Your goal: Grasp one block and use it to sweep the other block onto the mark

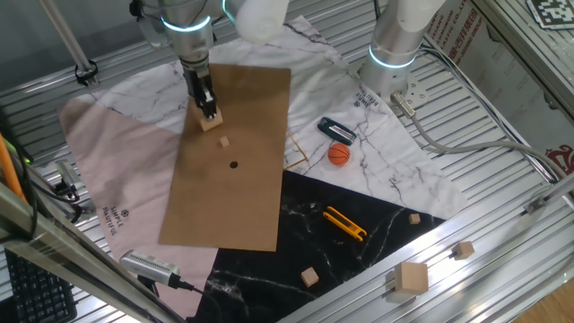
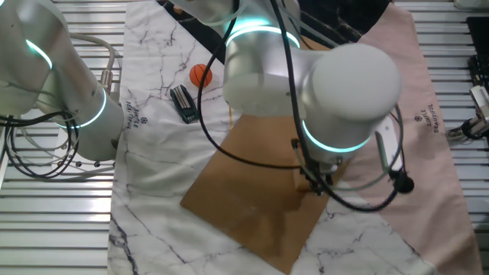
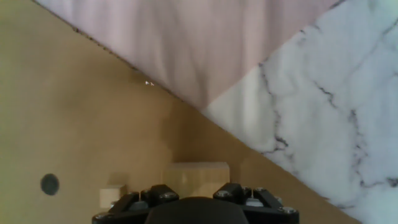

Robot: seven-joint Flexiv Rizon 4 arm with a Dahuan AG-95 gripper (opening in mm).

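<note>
One fixed view: two-finger gripper (image 1: 210, 111) lowered onto the brown cardboard sheet (image 1: 251, 206), near the sheet's far left corner, fingers clamped on the pale tan wooden cube with plain faces (image 1: 212, 121). Cube resting at the sheet surface, close to the left edge. Tiny pale tan wooden cube (image 1: 224, 141) lying free on the sheet, just beside and nearer the camera than the held cube, apart from it. Small round dark dot (image 1: 234, 164) further toward the sheet's middle, near the tiny cube but not touching it; tiny cube between held cube and dot. Beyond the sheet's right edge, on the marbled cloth: small orange ball (image 1: 338, 154), dark folded tool (image 1: 336, 130). On the black cloth near the sheet's near right corner: yellow-handled cutter (image 1: 344, 222).

Hand view: gripper (image 3: 196, 191) at the bottom edge, pale tan wooden cube (image 3: 198, 177) seated between the finger bases. Tiny cube (image 3: 112, 196) low at the left, just beside the gripper. Dark dot (image 3: 50, 183) further left on the cardboard sheet (image 3: 81, 118). Sheet edge running diagonally, pink and white marbled cloth beyond.

The other fixed view: gripper and cubes largely hidden behind the arm's white body (image 2: 321, 84); cardboard sheet (image 2: 244, 206), orange ball (image 2: 201, 75) visible.
</note>
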